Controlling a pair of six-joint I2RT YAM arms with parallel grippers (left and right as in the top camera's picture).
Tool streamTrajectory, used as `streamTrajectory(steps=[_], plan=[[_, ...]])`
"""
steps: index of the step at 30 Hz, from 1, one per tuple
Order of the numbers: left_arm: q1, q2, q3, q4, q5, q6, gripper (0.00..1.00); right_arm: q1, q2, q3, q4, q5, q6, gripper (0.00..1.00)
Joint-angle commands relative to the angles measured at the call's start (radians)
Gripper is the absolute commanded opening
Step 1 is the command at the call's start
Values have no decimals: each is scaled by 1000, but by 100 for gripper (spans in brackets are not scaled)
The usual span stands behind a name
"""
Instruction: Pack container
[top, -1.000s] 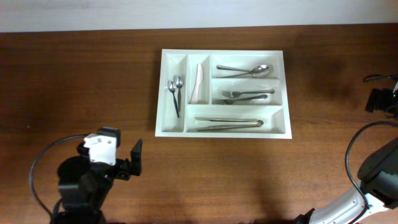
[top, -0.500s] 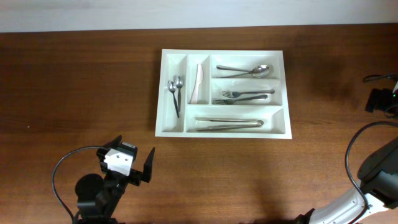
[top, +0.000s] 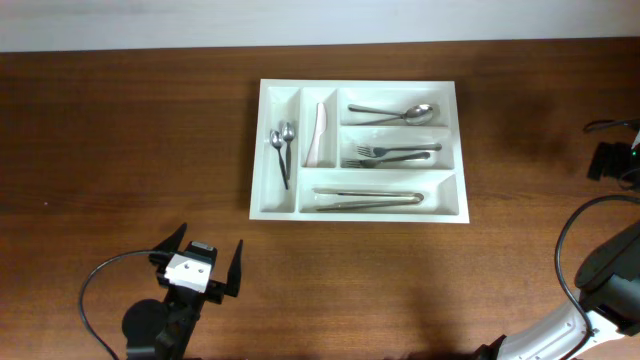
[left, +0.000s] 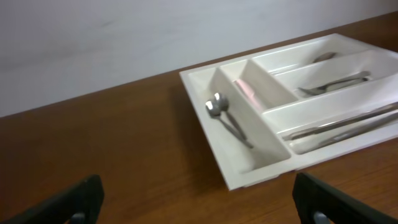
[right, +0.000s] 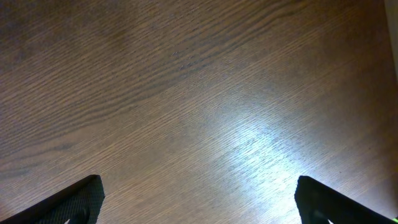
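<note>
Left tool (top: 203, 256) agape, well short of the white 5-compartment container (top: 276, 195).

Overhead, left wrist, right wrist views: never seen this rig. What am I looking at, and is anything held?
Two robot arms work at a brown wooden table. The overhead view looks down at a slant from a fixed camera. Each wrist view comes from a camera on one arm, with that arm's two black fingers showing at the bottom corners.

On the table sits a large white rectangular plastic cutlery tray. Its compartments hold two small metal spoons, a pale knife-shaped piece, a large metal spoon, metal forks and long metal pieces, probably knives.

The left gripper is open and empty, short of the tray and facing it. The right gripper is also open and empty, over bare wood.
</note>
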Motion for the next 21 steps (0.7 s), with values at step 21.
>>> streamTrajectory(steps=[21], plan=[[41, -91, -45, -113, -240, -25, 99, 2, -2, -5, 0, -1, 9, 99]])
